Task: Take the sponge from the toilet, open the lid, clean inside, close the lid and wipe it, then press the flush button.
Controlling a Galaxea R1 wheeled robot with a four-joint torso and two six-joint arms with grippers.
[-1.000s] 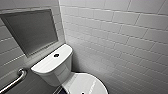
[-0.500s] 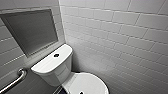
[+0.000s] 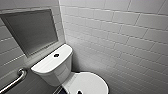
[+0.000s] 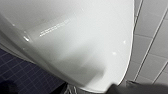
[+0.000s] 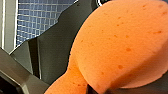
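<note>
The white toilet (image 3: 53,66) stands in the corner, and the round dark flush button (image 3: 56,55) sits in the middle of its tank top. Its oval lid (image 3: 87,83) lies shut over the bowl. The left wrist view looks from close by onto the glossy white lid (image 4: 75,42). In the right wrist view the orange sponge (image 5: 120,47) bulges large, pinched at its narrow end by my right gripper (image 5: 85,83), which is shut on it. I see nothing held in the left gripper.
A metal grab rail (image 3: 15,81) runs along the left wall under a recessed grey panel (image 3: 31,31). White tiled wall (image 3: 120,37) closes in on the right. Dark blue tiled floor (image 4: 27,77) lies beside the bowl.
</note>
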